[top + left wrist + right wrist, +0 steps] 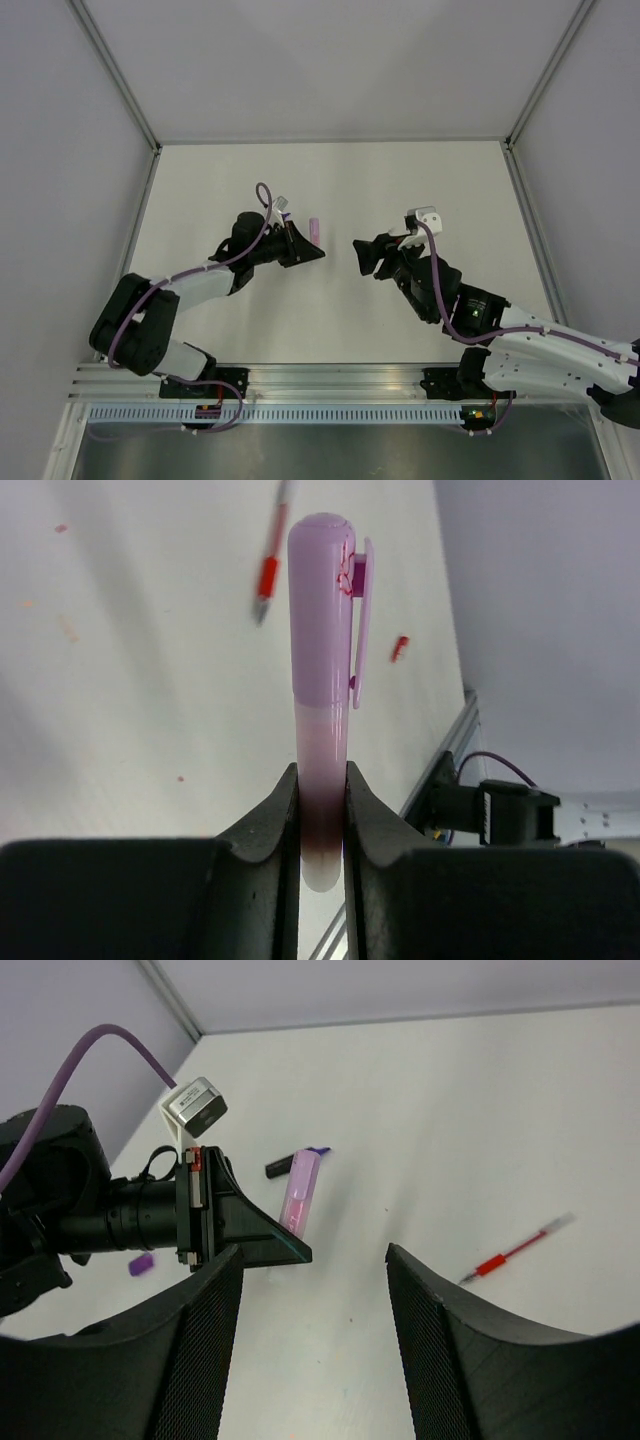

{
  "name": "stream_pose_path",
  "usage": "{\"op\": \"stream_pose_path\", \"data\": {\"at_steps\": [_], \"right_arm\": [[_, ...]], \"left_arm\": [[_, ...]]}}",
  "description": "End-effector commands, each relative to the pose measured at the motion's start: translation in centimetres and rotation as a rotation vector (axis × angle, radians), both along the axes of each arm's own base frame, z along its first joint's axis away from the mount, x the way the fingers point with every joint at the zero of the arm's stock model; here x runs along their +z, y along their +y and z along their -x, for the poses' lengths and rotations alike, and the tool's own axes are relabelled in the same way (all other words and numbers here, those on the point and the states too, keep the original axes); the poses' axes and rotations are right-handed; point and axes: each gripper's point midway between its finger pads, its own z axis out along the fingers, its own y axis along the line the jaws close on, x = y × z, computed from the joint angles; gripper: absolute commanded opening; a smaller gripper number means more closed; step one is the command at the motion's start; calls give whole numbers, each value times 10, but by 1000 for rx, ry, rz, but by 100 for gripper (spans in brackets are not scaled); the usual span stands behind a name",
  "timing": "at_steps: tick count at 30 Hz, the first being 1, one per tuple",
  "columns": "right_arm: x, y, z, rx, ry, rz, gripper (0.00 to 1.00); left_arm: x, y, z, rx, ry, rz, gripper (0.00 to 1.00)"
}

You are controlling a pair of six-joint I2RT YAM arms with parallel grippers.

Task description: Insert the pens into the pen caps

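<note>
Pink pen point(322, 745), cap point(320, 600) on, clamped in left tool point(322, 780).

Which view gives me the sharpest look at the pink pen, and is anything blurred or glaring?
Left wrist: the pink pen is large and sharp, clamped in the left gripper; the red pen behind it is out of focus. Right wrist: the pen is smaller but clear; the right gripper looms dark along the bottom. Top external: even light, no glare, the pen tiny.

On my feed: a pale pink plastic pen point(322, 755) with a lilac clip cap point(320, 610), a slim red-and-clear pen point(268, 575), a stubby red cap point(399, 648), a white tabletop point(120, 680).
</note>
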Motion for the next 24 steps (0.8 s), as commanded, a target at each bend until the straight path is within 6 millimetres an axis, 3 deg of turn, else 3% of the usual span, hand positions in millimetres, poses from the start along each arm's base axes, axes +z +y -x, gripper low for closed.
{"op": "stream_pose_path", "data": {"at_steps": [1,6,14,24], "right_arm": [[-17,-10,-3,-39,6,31,65],[-30,-1,-4,6,21,87,66],[-44,9,-2,55,46,122,66],[-50,9,-2,64,53,142,66]], "left_arm": [[-22,1,-25,120,92,-26,2],[-60,-2,-34,168,196,-99,3],[-102,6,-36,252,321,-248,9],[-119,12,-33,286,327,-416,15]]}}
